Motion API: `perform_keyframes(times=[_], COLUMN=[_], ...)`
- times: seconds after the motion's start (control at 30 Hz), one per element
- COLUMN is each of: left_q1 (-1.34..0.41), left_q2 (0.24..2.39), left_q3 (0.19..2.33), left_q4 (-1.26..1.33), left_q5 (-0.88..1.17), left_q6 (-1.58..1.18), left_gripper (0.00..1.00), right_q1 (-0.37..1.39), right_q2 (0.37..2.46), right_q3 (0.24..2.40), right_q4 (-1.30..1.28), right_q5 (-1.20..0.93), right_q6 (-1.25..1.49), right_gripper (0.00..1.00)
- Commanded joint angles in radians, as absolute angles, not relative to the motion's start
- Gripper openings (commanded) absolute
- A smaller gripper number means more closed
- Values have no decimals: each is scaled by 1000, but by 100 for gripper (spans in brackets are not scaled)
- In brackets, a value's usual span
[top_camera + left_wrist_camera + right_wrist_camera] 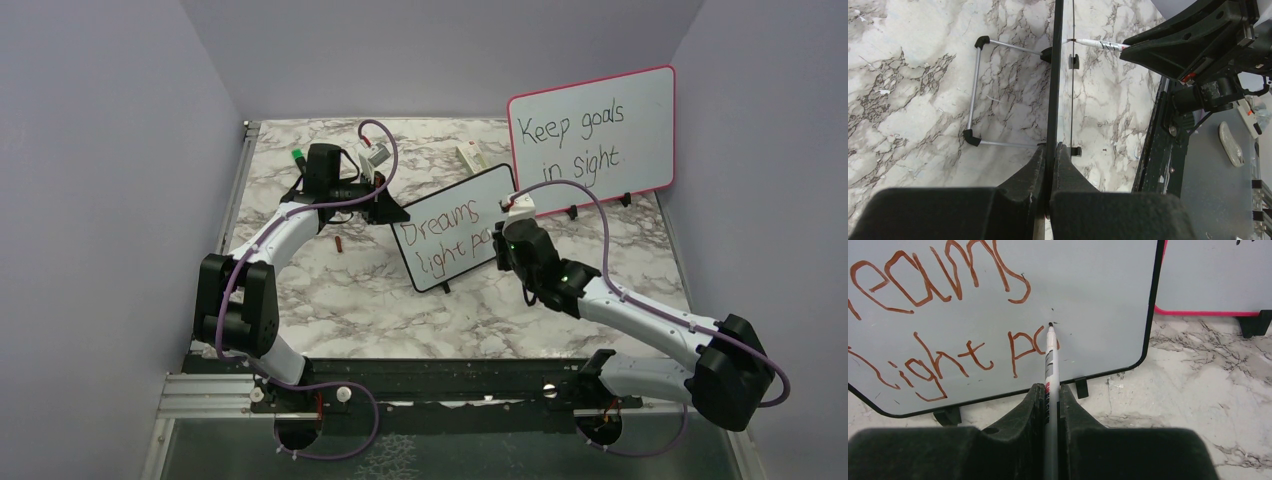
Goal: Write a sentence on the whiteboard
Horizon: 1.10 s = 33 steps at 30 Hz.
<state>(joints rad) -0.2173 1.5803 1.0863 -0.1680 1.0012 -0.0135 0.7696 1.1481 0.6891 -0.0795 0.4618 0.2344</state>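
The black-framed whiteboard [455, 215] stands tilted at the middle of the table. On it are red words, "Dreams" over "light pa" [938, 355]. My left gripper [392, 212] is shut on the board's left edge; the left wrist view shows the board edge-on [1053, 75] between my jaws [1050, 150]. My right gripper [512, 240] is shut on a white marker [1050, 360]. The marker's tip sits at the board just above the "a" of "pa". The marker also shows in the left wrist view [1098, 44].
A larger pink-framed board [595, 125] reading "Keep goals in sight" stands behind and to the right. A small red cap [339, 243] lies left of the board. A green-capped marker [297, 157] and an eraser [468, 155] lie at the back. A wire stand [973, 90] props the whiteboard.
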Motion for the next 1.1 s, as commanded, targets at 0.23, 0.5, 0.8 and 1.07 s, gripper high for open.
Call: perform_keyframes(times=[0.23, 0.5, 0.8, 1.07], left_q1=[-248, -249, -249, -249], left_q2=[1664, 1666, 1666, 1666], left_q3=[1037, 1037, 1037, 1037], left_q4=[-299, -301, -301, -301], left_q5=[795, 795, 793, 793], left_q6=[66, 66, 68, 68], left_gripper=[0, 0, 0, 0], right_q1=[753, 753, 753, 753], right_q2=[1148, 1155, 1149, 1128], right_q3=[670, 645, 633, 626], right_q4=[-103, -120, -146, -152], right_q5=[451, 429, 434, 476], right_q6=[261, 271, 275, 282], right_gripper=[1, 1, 1, 1])
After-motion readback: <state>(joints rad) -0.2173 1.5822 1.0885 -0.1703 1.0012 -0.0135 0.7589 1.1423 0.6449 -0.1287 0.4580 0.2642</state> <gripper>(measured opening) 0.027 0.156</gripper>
